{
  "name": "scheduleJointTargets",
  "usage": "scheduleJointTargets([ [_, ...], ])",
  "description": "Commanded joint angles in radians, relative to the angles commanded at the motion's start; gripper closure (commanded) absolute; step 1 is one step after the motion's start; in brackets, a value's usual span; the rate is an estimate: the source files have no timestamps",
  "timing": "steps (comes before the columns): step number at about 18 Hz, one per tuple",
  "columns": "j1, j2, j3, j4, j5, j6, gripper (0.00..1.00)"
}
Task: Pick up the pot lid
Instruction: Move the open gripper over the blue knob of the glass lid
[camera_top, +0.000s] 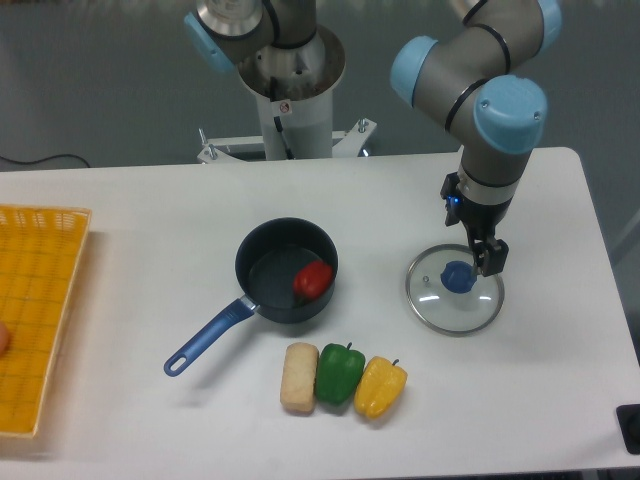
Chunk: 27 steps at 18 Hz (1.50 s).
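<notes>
Largest, a smooth white table (540, 400), running out of view at the near edge. Next, the jointed arm (475, 125), grey with pale blue caps, cut off at the far edge of view, with only its end section showing over the right side. To the far left of that, mounting hardware (285, 85), metallic and also cropped at the top. At the left edge, a yellow plastic crate (60, 380), sliced off by the frame, with just a sliver of an orange-red thing (3, 337) inside.

Left of centre, a round black pan (262, 245) with a blue handle (212, 336) angled near and left, and a glossy red pepper (312, 279) inside. On the right, flat on the table beneath the gripper (471, 236), the pot lid (455, 316): a circle of clear glass, pale rim, round blue knob (458, 278). Black fingers spread apart with nothing between, over the lid's far part; clearance above the glass hard to judge from here.

In a near row, left to right: a tan, blocky piece (299, 377), a green pepper (340, 374), a yellow pepper (381, 388). At the right edge, a cropped black object (629, 426).
</notes>
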Motion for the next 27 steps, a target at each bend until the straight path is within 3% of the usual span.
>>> scheduleJointTargets([
  [8, -0.003, -0.006, -0.005, 0.000, 0.009, -0.015, 0.00],
  [12, 0.037, -0.017, -0.008, 0.005, 0.000, -0.015, 0.00],
  [21, 0.049, -0.043, -0.008, 0.015, 0.012, -0.098, 0.00],
  [27, 0.061, -0.064, -0.038, 0.028, 0.002, -0.121, 0.00],
])
